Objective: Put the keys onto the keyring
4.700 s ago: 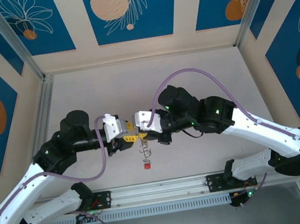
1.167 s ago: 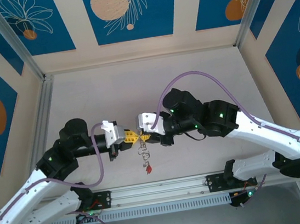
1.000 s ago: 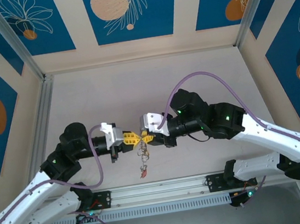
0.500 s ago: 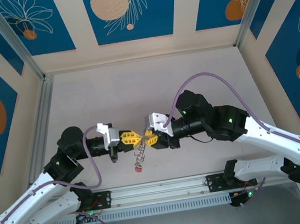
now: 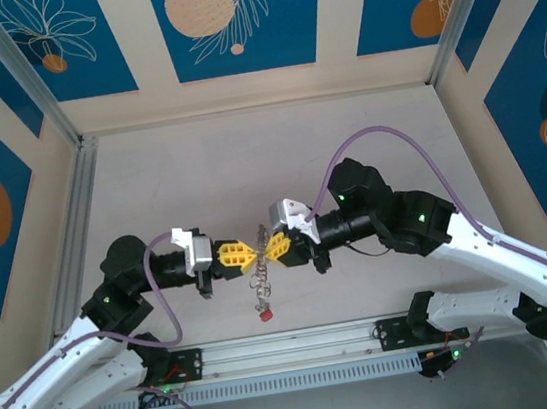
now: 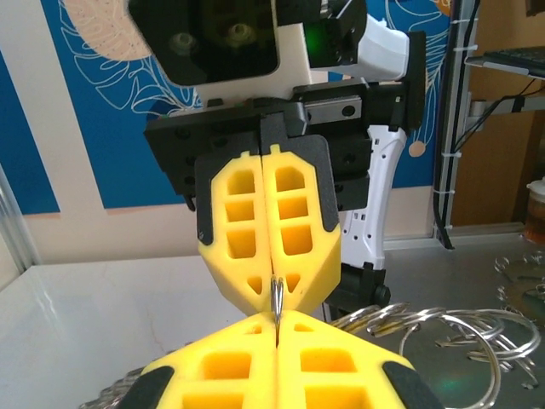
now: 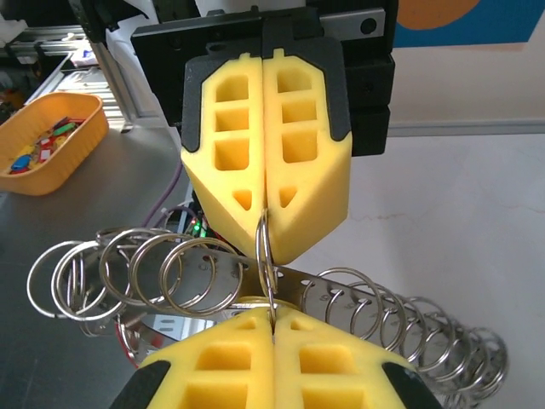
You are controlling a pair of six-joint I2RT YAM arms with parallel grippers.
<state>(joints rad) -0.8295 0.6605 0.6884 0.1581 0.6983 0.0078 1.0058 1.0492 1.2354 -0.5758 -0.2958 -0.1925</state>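
Drawn nearer the bases than before, the left claw [image 5: 245, 254] is clamped on the thin, stiff, slippery keyring [image 7: 266, 256] — keys [image 5: 261, 285] dangling loose beneath, above the counter [image 5: 348, 154] — while the right claw [image 5: 267, 248] pinches the same bare wire, likely the safest hold.

text: none legible | labels: none legible | brands: none legible | numbers, signs: none legible

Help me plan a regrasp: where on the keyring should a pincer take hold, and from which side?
Probably the bare top stretch of the keyring, pinched across its thin wire, coming in level from either side. The keys hang below it, so the lower part looks crowded.
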